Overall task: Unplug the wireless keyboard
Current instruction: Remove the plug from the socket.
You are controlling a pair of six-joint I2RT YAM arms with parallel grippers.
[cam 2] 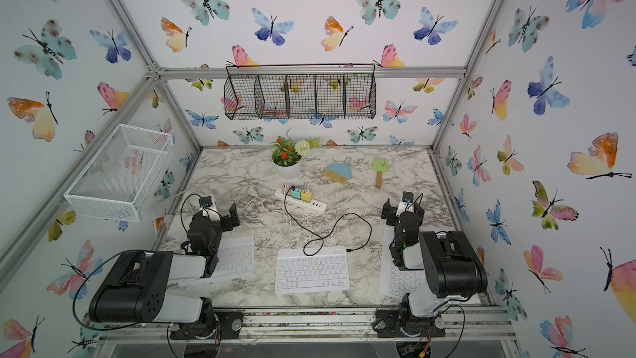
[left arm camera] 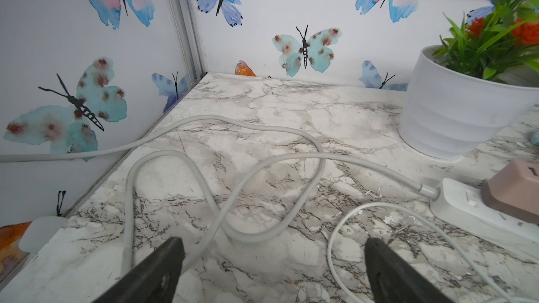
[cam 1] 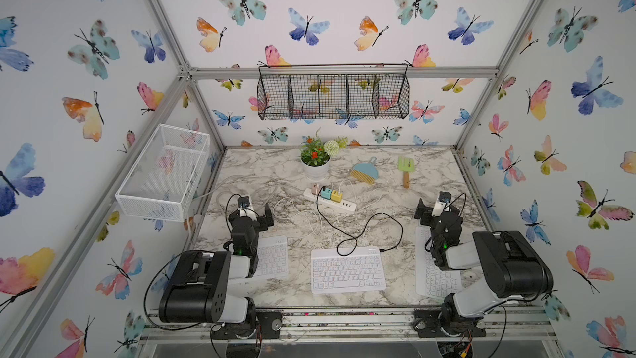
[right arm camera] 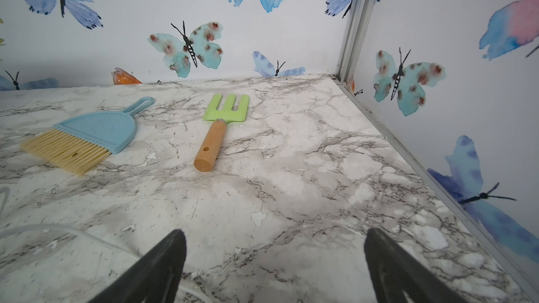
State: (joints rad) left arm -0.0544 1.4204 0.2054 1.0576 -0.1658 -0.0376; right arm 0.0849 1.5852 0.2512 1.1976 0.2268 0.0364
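Three white keyboards lie along the table's front in both top views. The middle wireless keyboard (cam 1: 347, 270) (cam 2: 312, 272) has a black cable (cam 1: 364, 227) plugged in at its back right corner. That cable loops back to a teal charger (cam 1: 325, 193) on the white power strip (cam 1: 339, 204) (left arm camera: 466, 208). My left gripper (cam 1: 256, 213) (left arm camera: 271, 246) hovers open above the left keyboard's far edge, with nothing between its fingers. My right gripper (cam 1: 432, 210) (right arm camera: 274, 234) is open and empty above the right keyboard's far end.
A potted plant (cam 1: 315, 167) (left arm camera: 455, 112), a blue brush (cam 1: 364, 172) (right arm camera: 96, 129) and a green garden fork (cam 1: 406, 170) (right arm camera: 221, 123) stand behind the strip. A thick grey cord (left arm camera: 233, 170) and thin white cables (cam 1: 299, 215) lie loose on the marble. Wire baskets hang on the left and back walls.
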